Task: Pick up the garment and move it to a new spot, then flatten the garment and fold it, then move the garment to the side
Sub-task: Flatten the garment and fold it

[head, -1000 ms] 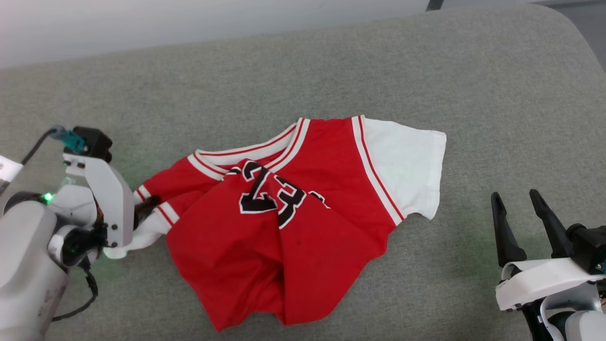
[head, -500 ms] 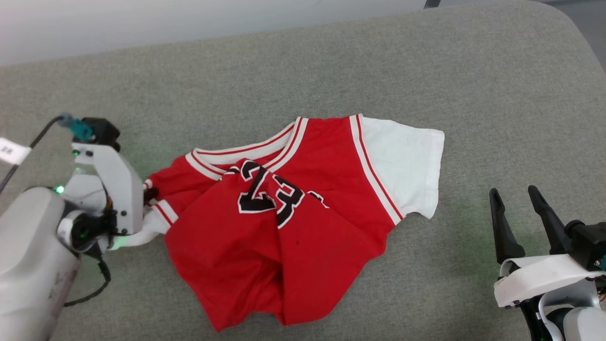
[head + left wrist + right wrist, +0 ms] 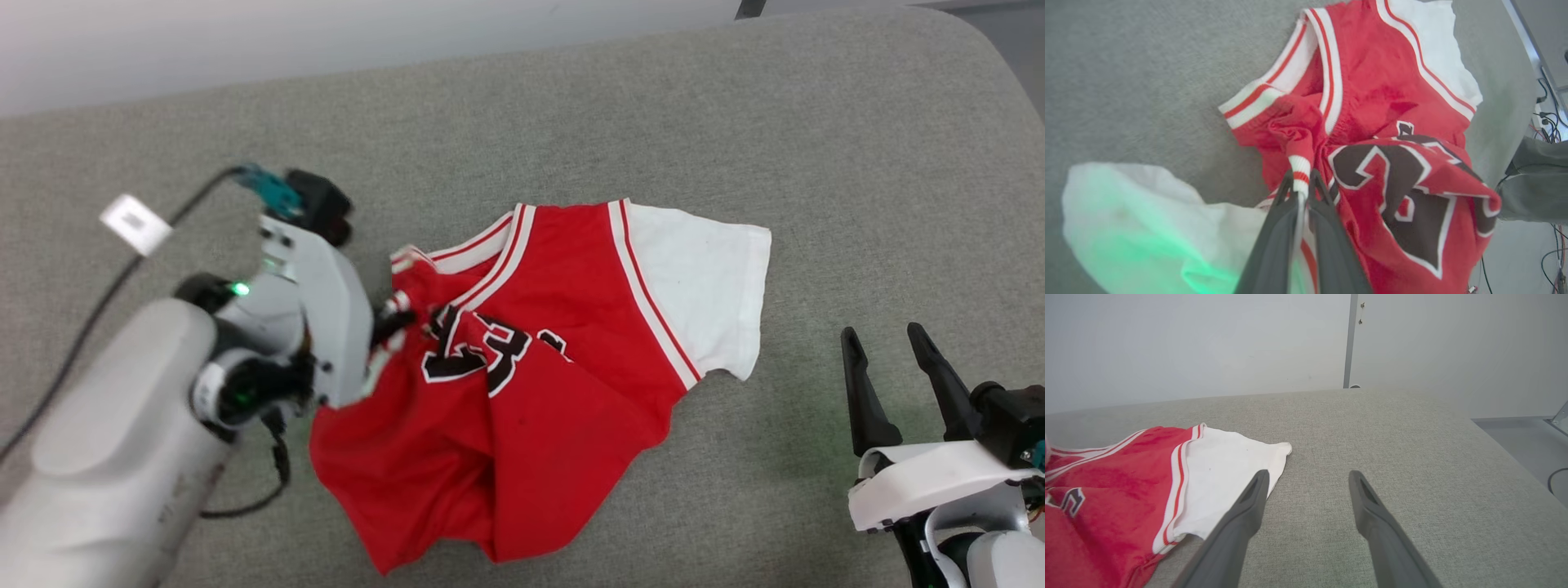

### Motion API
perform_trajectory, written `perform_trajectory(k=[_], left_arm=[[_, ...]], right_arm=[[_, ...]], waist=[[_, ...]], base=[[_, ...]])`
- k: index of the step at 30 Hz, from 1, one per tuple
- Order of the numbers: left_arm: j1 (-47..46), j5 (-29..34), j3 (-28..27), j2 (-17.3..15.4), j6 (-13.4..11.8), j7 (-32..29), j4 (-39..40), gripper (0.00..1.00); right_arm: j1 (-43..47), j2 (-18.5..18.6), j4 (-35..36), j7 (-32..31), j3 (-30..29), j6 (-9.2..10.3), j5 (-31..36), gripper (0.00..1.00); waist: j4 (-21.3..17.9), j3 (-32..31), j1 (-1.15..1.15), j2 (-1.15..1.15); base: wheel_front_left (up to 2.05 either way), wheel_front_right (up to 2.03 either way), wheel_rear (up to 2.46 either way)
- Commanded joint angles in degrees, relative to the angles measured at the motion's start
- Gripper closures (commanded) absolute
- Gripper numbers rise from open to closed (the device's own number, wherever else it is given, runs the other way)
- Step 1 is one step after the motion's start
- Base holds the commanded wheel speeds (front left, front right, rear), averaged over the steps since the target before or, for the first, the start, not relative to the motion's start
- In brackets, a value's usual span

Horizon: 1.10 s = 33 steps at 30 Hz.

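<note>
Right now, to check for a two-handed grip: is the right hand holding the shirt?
No, the right hand stands open, off to the side and clear of the shirt.

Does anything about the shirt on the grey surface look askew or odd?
The garment lies crumpled, not flat: its red body is folded over itself across the number, and the left gripper pinches its striped trim at the bunched side.

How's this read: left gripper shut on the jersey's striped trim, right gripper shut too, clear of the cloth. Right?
Wrong on one count: the right gripper is open, fingers spread, as the right wrist view shows. The rest holds: it is clear of the jersey, and the left gripper is shut on the striped trim.
</note>
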State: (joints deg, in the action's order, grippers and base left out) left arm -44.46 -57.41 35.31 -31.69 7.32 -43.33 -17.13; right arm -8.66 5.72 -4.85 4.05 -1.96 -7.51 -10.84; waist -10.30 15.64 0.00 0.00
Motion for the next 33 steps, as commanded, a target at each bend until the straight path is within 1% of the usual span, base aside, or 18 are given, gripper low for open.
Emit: perform_trajectory(k=[1, 3, 5, 6, 12, 18, 23, 28, 31, 33], left_arm=[[1.1, -0.4, 0.5, 0.2, 0.1, -0.5, 0.8, 0.86], [1.6, 0.1, 1.2, -0.3, -0.3, -1.4, 2.0, 0.63], [2.3, 0.6, 1.7, -0.6, -0.5, -1.3, 2.8, 0.23], [2.5, 1.0, 1.8, -0.8, -0.5, -1.1, 2.9, 0.00], [2.5, 1.4, 0.9, -2.4, -0.9, -0.4, 3.6, 0.00], [1.4, 0.1, -1.5, -4.5, -1.9, -0.1, 5.7, 0.00], [0.3, 1.5, -2.9, -6.4, -2.8, 1.1, 6.1, 0.00], [0.1, 3.8, -3.7, -7.7, -3.8, 4.1, 3.2, 0.00], [0.7, 4.7, -3.3, -8.0, -3.6, 4.7, 0.1, 0.00], [1.2, 4.3, -3.1, -7.6, -3.5, 4.8, -1.8, 0.00]], right_arm=[[-0.1, -0.1, -0.1, 0.3, -0.1, 0.04, -0.3, 0.00], [-0.3, -0.2, -0.3, 0.5, -0.1, 0.04, -0.4, 0.00], [-0.5, -0.3, -0.5, 0.5, -0.1, 0.04, -0.5, 0.00], [-0.6, -0.3, -0.6, 0.6, -0.1, 0.04, -0.5, 0.00], [-0.8, -0.4, -1.0, 1.0, -0.2, 0.04, -0.6, 0.00], [-0.5, -0.4, -1.2, 1.4, -0.3, 0.04, -0.6, 0.00], [-0.6, -0.2, -1.2, 1.5, 0.0, 0.04, -0.7, 0.00], [-0.8, 0.1, -1.2, 1.4, 0.3, 0.04, -0.8, 0.00], [-0.8, 0.2, -1.0, 1.3, 0.5, 0.04, -0.7, 0.00], [-0.6, 0.2, -1.0, 1.2, 0.5, 0.04, -0.8, 0.00]], waist=[[0.0, 0.1, 0.00, 0.00], [0.0, 0.3, 0.00, 0.00], [0.0, 0.4, 0.00, 0.00], [0.0, 0.5, 0.00, 0.00], [0.0, 0.4, 0.00, 0.00], [0.0, 0.0, 0.00, 0.00], [-0.3, 0.2, 0.00, 0.00], [-0.9, 0.6, 0.00, 0.00], [-1.4, 0.8, 0.00, 0.00], [-1.6, 0.9, 0.00, 0.00]], base=[[0.00, 0.00, 0.00], [0.00, 0.00, 0.00], [0.00, 0.00, 0.00], [0.00, 0.00, 0.00], [0.00, 0.00, 0.00], [0.00, 0.00, 0.00], [0.00, 0.00, 0.00], [0.00, 0.00, 0.00], [0.00, 0.00, 0.00], [0.00, 0.00, 0.00]])
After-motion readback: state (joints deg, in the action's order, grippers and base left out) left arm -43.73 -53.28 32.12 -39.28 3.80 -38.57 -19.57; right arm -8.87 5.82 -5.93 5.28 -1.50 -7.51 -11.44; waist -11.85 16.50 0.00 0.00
